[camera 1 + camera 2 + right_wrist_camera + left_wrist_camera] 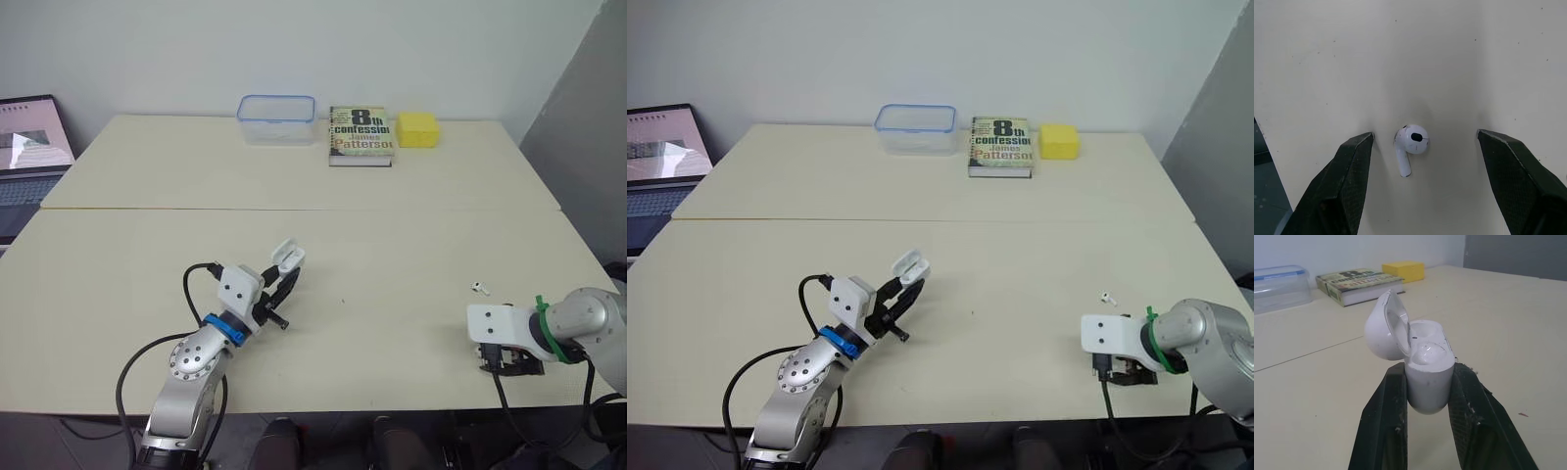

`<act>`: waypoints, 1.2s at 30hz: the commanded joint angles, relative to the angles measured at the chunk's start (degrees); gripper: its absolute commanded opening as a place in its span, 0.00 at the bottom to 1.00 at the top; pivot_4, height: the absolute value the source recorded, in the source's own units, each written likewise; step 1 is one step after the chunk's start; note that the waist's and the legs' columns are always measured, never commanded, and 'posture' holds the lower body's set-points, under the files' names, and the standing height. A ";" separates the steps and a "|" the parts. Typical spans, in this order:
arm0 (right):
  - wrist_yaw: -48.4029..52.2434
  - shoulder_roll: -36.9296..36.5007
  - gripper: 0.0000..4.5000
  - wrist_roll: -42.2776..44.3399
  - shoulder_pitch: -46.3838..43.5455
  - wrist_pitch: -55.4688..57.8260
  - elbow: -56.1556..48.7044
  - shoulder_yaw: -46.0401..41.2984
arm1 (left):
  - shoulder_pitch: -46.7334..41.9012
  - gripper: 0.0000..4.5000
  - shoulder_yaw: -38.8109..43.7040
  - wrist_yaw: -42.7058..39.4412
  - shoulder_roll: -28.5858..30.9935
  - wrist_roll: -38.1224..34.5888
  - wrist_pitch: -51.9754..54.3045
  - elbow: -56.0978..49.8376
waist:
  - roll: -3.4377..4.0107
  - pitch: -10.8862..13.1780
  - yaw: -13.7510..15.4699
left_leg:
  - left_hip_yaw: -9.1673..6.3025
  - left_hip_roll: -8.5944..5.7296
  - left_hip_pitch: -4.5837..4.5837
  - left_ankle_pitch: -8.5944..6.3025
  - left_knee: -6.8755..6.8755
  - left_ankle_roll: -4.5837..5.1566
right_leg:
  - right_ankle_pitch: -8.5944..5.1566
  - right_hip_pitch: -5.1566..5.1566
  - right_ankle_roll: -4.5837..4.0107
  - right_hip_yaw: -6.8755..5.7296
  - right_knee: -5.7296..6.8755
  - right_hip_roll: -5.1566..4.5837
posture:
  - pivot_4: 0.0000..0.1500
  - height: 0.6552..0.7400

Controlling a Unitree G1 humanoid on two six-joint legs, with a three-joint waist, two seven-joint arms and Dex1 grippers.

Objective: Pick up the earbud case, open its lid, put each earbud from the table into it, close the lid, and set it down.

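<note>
L gripper (1430, 377) clamped on earbud case (288, 257), one black finger each side of lower body; case held clear of table (411, 245), front-left area, lid (1382, 330) hinged open & tipped back. Case interior: one rounded white shape in a well, can't tell if it's a bud. R gripper (1425, 133) at front-right of table near edge, pointing down at surface, fingers wide apart, gripping nothing. Earbud (1411, 142) lies on table betw. the two fingers, closer to one of them, touching neither; stem along surface, dark mesh spot facing up. Head view: small white piece (479, 288) on table just beyond R wrist, looks like an earbud, can't tell if it's the same one as in wrist view. Far edge of table: clear plastic box w/ blue rim (276, 118), paperback book (361, 134) beside it, yellow block (418, 129) just beside book. Open laptop (29, 157) off table's left side. L & R grippers well apart.
</note>
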 commanded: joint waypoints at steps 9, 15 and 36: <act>2.41 0.46 0.11 -1.02 -1.18 1.15 1.23 1.23 | 0.00 0.17 -0.28 0.35 -0.06 0.28 -0.59 -1.95 | -0.02 -0.01 -0.01 | 0.01 0.00 0.04 0.00 0.02 0.00 | 0.01 0.04 0.01 0.01 0.00 0.00 | 1.00 0.86; 3.12 1.49 0.09 1.32 -3.64 2.80 0.32 -0.96 | 0.01 0.17 -0.32 0.21 -0.21 -0.10 -0.99 -2.12 | -0.01 0.00 0.00 | 0.01 -0.01 0.02 0.00 0.02 0.00 | 0.01 0.02 0.01 0.01 -0.01 -0.01 | 1.00 0.86; -27.20 64.50 0.09 34.87 -22.96 19.65 -1.32 -21.39 | -2.82 0.17 -1.62 1.39 -3.99 -0.16 -4.13 -1.92 | 0.05 0.06 0.02 | -0.12 -0.06 -0.16 0.00 -0.07 0.01 | 0.03 -0.14 -0.01 -0.04 0.07 0.02 | 1.00 0.86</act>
